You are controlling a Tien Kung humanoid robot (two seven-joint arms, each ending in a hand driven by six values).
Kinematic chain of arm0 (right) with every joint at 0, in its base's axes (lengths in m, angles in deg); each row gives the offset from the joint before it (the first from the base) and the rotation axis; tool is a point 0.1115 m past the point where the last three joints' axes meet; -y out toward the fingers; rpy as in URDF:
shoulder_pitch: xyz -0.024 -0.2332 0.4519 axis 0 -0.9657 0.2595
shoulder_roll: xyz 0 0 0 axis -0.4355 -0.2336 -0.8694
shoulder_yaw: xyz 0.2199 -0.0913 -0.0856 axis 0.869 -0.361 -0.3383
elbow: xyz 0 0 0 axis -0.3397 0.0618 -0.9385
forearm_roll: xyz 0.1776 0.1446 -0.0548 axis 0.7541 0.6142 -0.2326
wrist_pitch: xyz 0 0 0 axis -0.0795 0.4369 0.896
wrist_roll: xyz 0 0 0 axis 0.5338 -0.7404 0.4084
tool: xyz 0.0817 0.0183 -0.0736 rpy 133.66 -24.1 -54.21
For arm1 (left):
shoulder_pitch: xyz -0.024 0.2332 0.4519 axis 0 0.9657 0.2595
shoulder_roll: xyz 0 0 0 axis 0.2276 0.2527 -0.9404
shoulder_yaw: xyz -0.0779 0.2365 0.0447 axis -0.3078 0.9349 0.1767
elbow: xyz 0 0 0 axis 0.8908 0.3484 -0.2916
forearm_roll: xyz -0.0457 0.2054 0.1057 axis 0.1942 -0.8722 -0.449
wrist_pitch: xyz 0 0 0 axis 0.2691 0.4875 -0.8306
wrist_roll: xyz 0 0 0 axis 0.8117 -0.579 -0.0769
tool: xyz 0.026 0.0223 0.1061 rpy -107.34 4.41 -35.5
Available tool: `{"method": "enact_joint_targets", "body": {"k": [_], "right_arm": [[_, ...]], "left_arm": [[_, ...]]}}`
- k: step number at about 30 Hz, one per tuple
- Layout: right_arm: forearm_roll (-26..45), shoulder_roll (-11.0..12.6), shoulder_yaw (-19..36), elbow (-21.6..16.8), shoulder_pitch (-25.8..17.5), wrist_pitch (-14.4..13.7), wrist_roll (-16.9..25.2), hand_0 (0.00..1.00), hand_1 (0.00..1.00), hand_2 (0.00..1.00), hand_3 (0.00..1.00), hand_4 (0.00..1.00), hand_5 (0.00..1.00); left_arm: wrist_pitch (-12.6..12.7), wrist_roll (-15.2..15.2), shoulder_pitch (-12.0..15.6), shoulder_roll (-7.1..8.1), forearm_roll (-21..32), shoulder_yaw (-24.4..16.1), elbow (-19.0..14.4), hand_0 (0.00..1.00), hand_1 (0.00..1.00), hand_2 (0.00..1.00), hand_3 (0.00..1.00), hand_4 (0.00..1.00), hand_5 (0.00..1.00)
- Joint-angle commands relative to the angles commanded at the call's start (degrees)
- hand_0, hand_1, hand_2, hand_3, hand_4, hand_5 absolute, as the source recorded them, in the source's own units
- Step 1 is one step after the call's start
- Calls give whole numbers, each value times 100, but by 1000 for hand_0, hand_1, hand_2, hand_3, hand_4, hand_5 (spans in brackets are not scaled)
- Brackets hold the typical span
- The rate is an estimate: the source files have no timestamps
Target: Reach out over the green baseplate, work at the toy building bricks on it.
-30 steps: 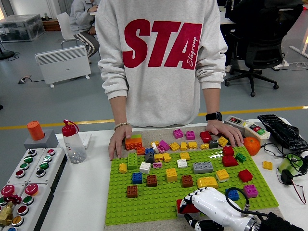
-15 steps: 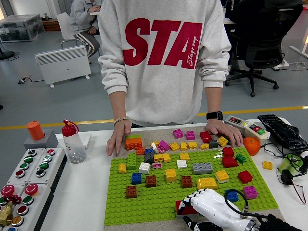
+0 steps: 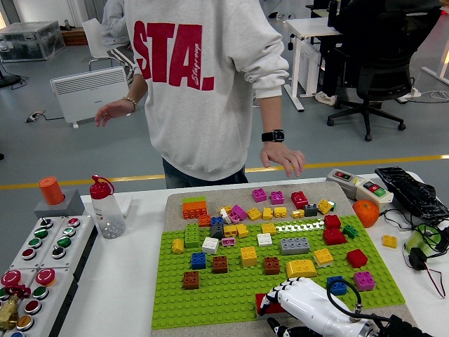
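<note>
The green baseplate point(image 3: 231, 291) fills the middle of the table and carries several loose and stacked bricks in many colours. My right hand point(image 3: 279, 295), white-fingered on a black arm, comes in at the bottom right. Its fingers point(image 3: 289, 286) curl over a red brick point(image 3: 263, 305) at the plate's front edge. A yellow brick point(image 3: 302, 267) and a blue brick point(image 3: 338, 285) stand just beyond the hand. My left arm is out of view.
A person stands at the far side, turned slightly left, one hand point(image 3: 284, 156) hanging above the table's far edge and the other hand point(image 3: 111, 112) raised to the left. A red-capped bottle point(image 3: 106, 208) and a button panel point(image 3: 38, 256) sit left; an orange point(image 3: 366, 212) and keyboard point(image 3: 412, 192) right.
The person has lifted both hands off the table and turned to the left. My right hand has stayed over the red brick, shifting only slightly.
</note>
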Motion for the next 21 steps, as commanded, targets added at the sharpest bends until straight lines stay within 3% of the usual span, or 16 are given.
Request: {"method": "enact_joint_targets", "body": {"k": [21], "right_arm": [[-19,-31,-50,15,-5,15,-52,529,613,611,578,469,190]], "left_arm": [[-12,-5,2,0,35,25,0,655,687,717,572,310,998]]}}
